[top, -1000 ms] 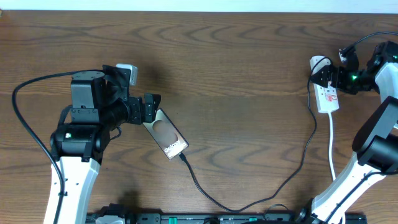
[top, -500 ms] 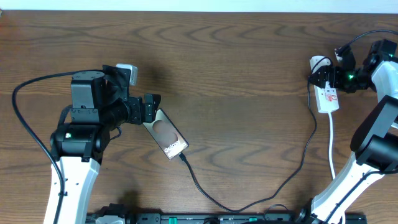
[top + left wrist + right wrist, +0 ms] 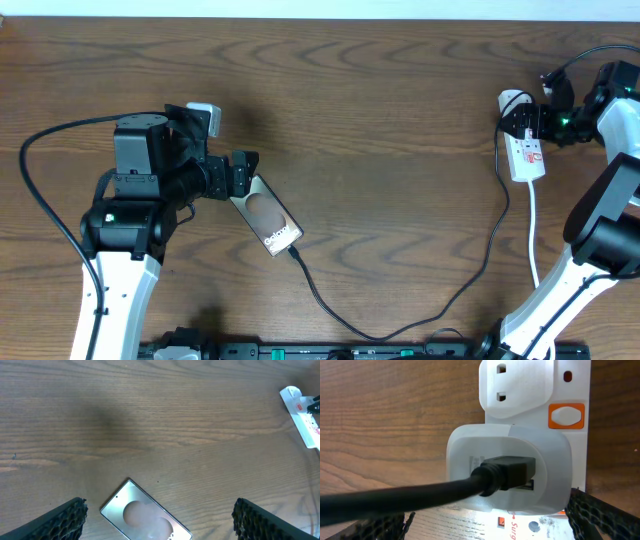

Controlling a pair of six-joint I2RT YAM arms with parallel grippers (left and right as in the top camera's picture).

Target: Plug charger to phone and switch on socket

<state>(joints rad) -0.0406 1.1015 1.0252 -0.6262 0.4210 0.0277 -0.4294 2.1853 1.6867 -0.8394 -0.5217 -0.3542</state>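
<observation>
Holds left gripper spread above flat silver rectangular phone on wooden surface; holds right gripper spread at white plastic power strip bearing thin black cable.

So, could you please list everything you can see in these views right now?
table: 1, brown wood, under everything
phone: 1, silver with a brownish oval, flat, left of centre
charger: 1, black cable, from the phone's lower end round to the socket
socket: 1, white strip, far right
adapter: 1, white, plugged into the socket, charger entering it
switch: 1, orange, on the socket beside the free outlet
cord: 1, white, from the socket toward the near edge
left fingers: 2, black, open, above the phone's upper end
right fingers: 2, black, open, either side of the adapter
</observation>
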